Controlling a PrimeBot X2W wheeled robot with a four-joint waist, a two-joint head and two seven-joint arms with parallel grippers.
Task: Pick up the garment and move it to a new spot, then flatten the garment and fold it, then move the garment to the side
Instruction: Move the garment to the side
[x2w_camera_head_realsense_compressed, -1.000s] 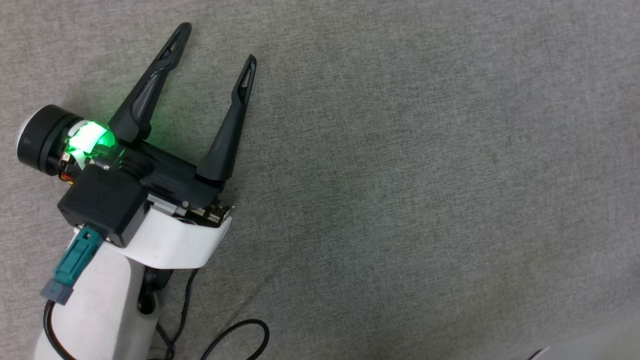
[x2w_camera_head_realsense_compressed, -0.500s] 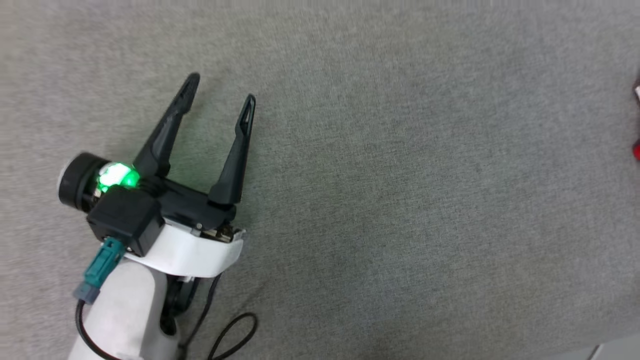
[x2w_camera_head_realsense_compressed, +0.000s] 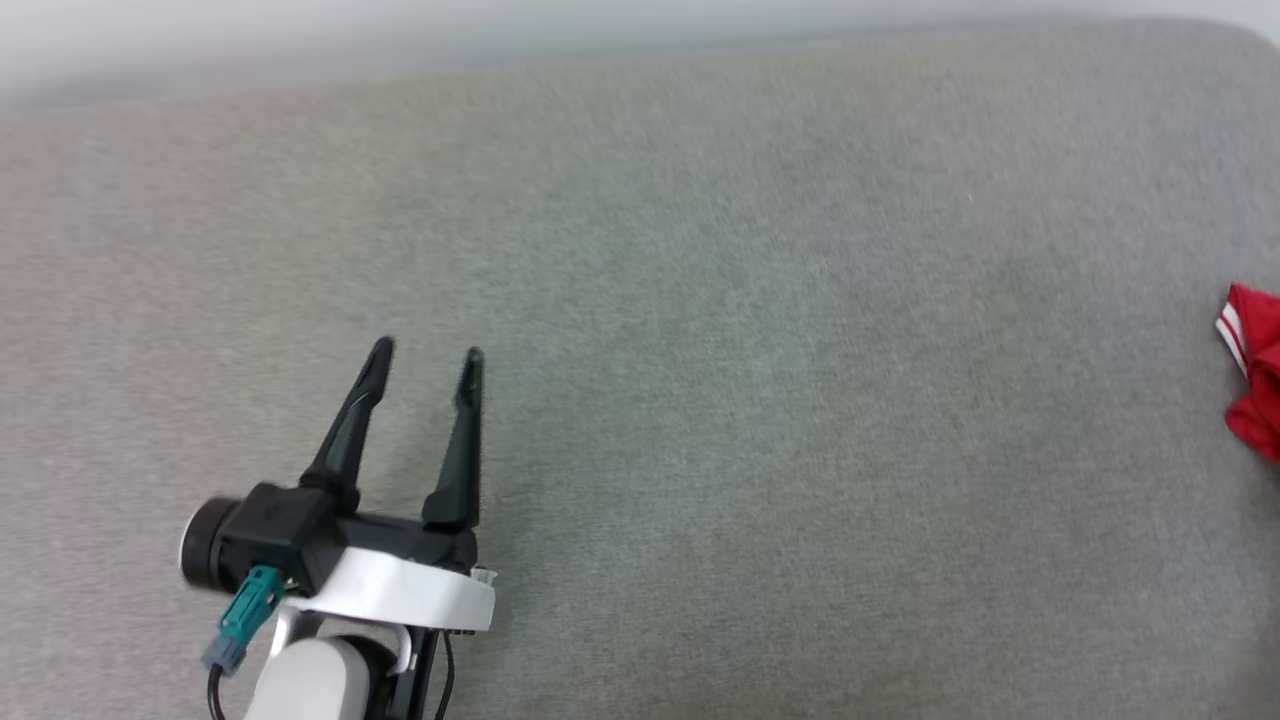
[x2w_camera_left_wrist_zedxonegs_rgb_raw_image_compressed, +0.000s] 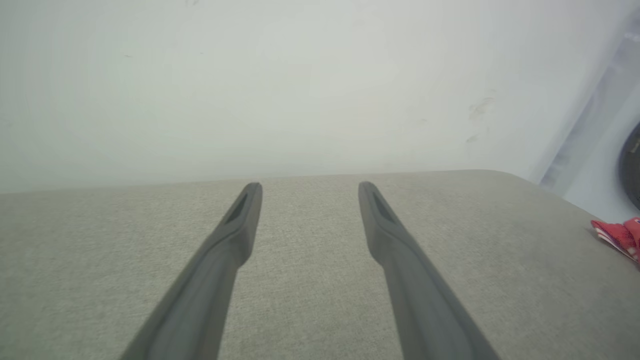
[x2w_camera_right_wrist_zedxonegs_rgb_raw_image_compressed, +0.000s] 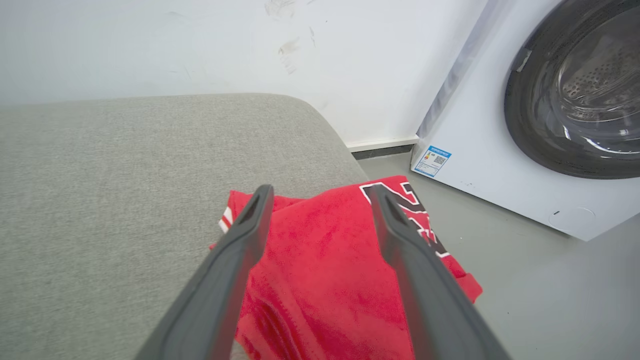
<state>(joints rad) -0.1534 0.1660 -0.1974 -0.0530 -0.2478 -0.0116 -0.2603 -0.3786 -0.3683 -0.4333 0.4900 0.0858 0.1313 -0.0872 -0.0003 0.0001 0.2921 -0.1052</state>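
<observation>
Step in hand: This looks like the last part, moving the garment to the side. The red jersey (x2w_camera_right_wrist_zedxonegs_rgb_raw_image_compressed: 325, 280) sits in a folded bundle at the far right end of the grey cushioned surface (x2w_camera_head_realsense_compressed: 700, 400), near its rounded corner.
Right gripper: The right gripper (x2w_camera_right_wrist_zedxonegs_rgb_raw_image_compressed: 320, 200) has its two dark fingers spread apart with nothing between them. It is well above the surface, drawing away from the jersey. The red cloth lies under and in front of the fingers, a little toward the washing machine (x2w_camera_right_wrist_zedxonegs_rgb_raw_image_compressed: 540, 115) side.
Left gripper: The left gripper (x2w_camera_head_realsense_compressed: 428, 352) is also spread apart and empty. It hangs over bare grey surface. The jersey is well apart from it, off to its right, just a small red bit (x2w_camera_left_wrist_zedxonegs_rgb_raw_image_compressed: 620, 235) at the edge of the left wrist view.
Where the jersey lies: Part of it seems to hang over the edge of the surface toward the floor. I cannot tell how much.
How far along: The job seems nearly finished or finished, since neither gripper grips the cloth.
Next move: Probably keep pulling the right gripper back and up, away from the jersey, without snagging the thin cloth. If the bundle looks ready to slip off, nudge it back onto the surface first.
</observation>
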